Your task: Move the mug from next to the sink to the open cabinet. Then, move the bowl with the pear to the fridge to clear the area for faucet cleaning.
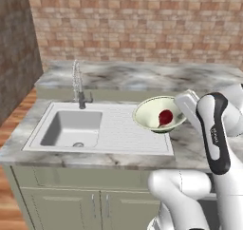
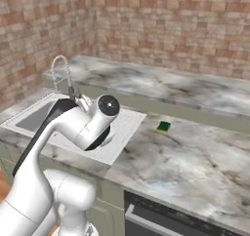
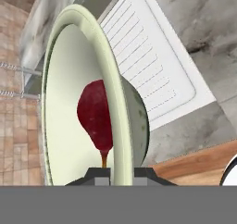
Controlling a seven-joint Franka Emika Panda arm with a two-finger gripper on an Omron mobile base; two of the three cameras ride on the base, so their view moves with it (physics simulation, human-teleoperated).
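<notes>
mug: none beside sink (image 1: 71,129) | tool (image 3: 117,173) clamped on bowl (image 1: 159,114) rim, pear (image 1: 165,117) inside, lifted off surface (image 1: 199,148) | left: carry to fridge

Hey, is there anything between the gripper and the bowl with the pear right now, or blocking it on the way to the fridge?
Nothing separates them: the gripper is shut on the rim of the bowl, which is lifted above the sink's draining board with the pear inside. The fridge isn't in these views, so the path there can't be judged.

My gripper (image 3: 117,173) clamps the rim of the cream bowl (image 1: 153,111), raised over the sink (image 1: 71,128) draining board; dark red pear (image 1: 165,117) inside.
</notes>
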